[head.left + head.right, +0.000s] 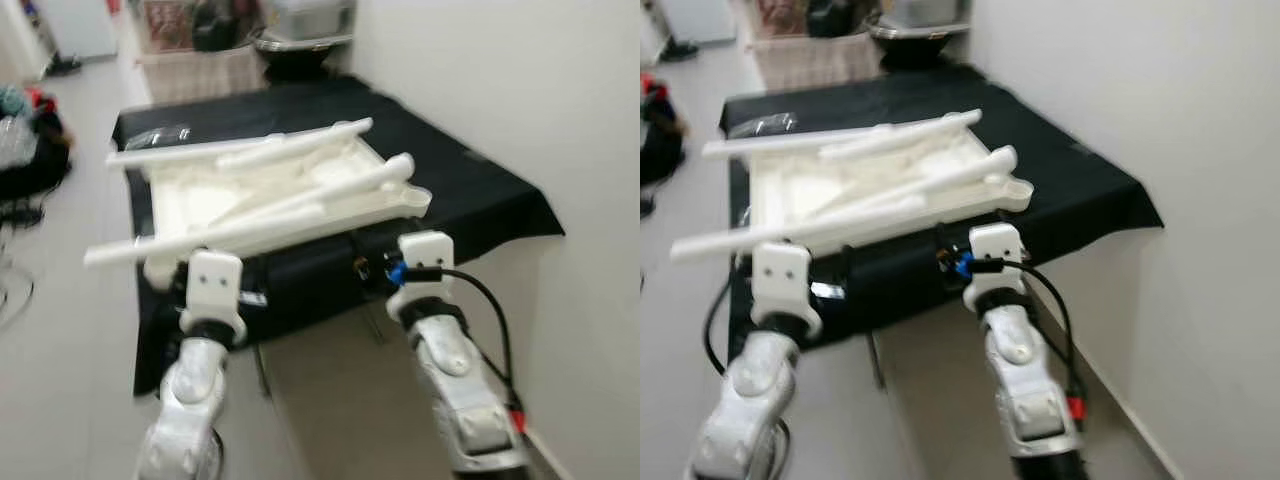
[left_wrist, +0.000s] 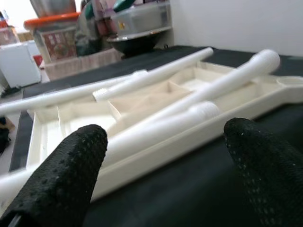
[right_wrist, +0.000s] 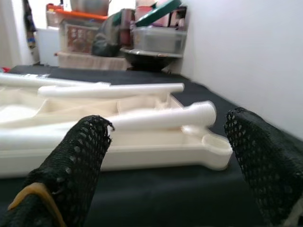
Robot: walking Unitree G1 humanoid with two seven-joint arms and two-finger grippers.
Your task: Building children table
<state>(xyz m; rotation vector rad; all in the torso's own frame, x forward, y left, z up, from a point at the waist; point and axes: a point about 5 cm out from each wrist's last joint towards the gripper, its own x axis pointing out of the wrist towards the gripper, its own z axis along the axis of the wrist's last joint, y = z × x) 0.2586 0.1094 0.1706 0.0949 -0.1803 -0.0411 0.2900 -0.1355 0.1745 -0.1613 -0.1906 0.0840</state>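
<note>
A white plastic table top (image 1: 195, 205) lies upside down on a black-draped table (image 1: 470, 190). Several white legs rest loose across it: a long one (image 1: 180, 243) along the near edge, another (image 1: 190, 153) at the far edge, a thick one (image 1: 350, 183) pointing right. My left gripper (image 2: 165, 137) is open at the table's front edge, facing the near rim of the table top, its fingers (image 2: 71, 175) apart with nothing between them. My right gripper (image 3: 168, 125) is open too, facing the top's right front corner (image 3: 215, 149), with nothing between its fingers (image 3: 260, 156).
A white wall (image 1: 560, 120) runs close along the right. A small clear bag (image 1: 160, 135) lies on the cloth at the far left. Bowls and boxes (image 1: 300, 35) crowd the space behind the table. Bags (image 1: 25, 130) sit on the floor at left.
</note>
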